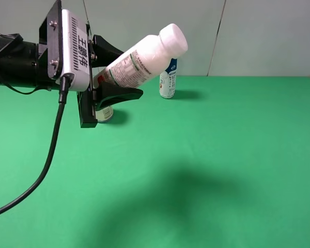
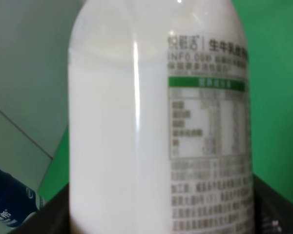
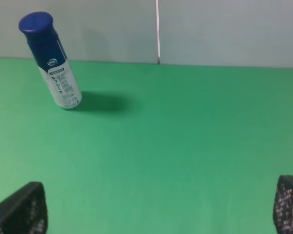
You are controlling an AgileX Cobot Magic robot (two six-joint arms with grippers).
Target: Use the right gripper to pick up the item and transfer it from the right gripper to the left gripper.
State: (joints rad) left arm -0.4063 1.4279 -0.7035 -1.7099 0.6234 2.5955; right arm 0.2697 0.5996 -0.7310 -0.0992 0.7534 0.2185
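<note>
A white plastic bottle (image 1: 144, 59) with a white cap and a printed label is held tilted in the air at the upper left of the exterior view. My left gripper (image 1: 119, 73) is shut on its lower body. The bottle fills the left wrist view (image 2: 156, 122), with the black fingers (image 2: 278, 209) at its sides. My right gripper (image 3: 154, 209) is open and empty, with its two fingertips (image 3: 19, 212) far apart above the green cloth. The right arm is out of the exterior view.
A blue-capped white bottle (image 1: 168, 80) stands upright near the back wall; it also shows in the right wrist view (image 3: 53, 63) and the left wrist view (image 2: 7, 200). A small container (image 1: 104, 113) stands partly hidden behind the left gripper. A green cloth (image 1: 222, 155) covers the table.
</note>
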